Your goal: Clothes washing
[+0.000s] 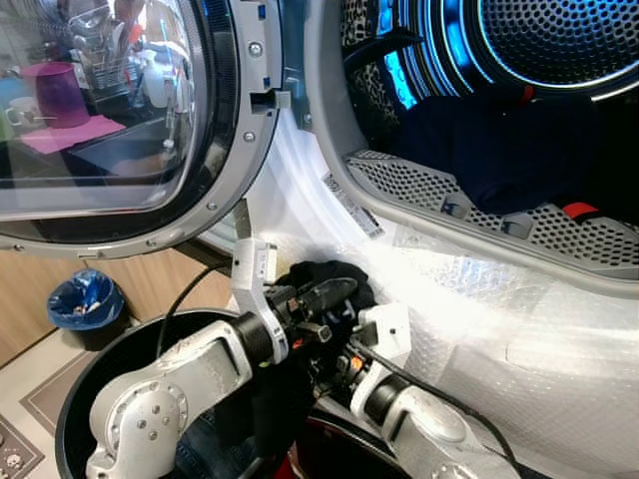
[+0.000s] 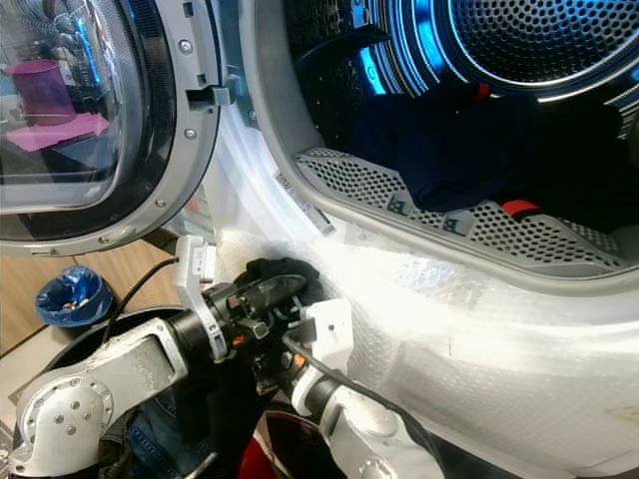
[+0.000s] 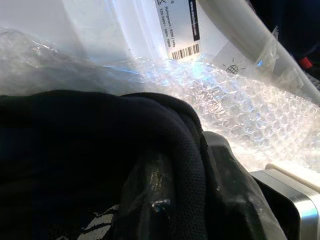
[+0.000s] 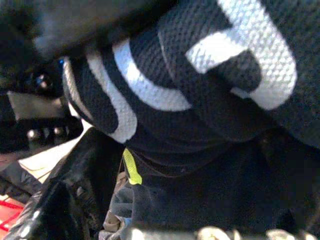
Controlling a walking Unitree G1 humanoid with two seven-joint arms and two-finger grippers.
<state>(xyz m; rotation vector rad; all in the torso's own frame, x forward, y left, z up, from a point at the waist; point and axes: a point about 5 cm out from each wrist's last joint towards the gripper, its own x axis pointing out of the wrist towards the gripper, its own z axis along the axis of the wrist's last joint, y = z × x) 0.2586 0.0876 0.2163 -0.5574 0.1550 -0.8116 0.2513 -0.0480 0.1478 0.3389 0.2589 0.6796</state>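
Observation:
A black garment (image 1: 334, 271) with a white print (image 4: 140, 90) hangs bunched just below the washer's open drum (image 1: 559, 60), over a round black basket (image 1: 85, 384). My left gripper (image 1: 324, 296) is shut on a fold of the garment, which runs between its fingers (image 3: 160, 200). My right gripper (image 1: 334, 359) sits right under the left one, pressed up against the same cloth (image 4: 210, 125). Dark blue clothes (image 1: 499, 150) with a red piece (image 1: 579, 211) lie inside the drum.
The round glass door (image 1: 120, 120) stands open on the left, close to my left arm. Bubble wrap (image 1: 499, 319) covers the washer front under the opening. A blue-lined bin (image 1: 85, 299) stands on the floor at the left. More clothes, denim (image 1: 210, 439) among them, lie in the basket.

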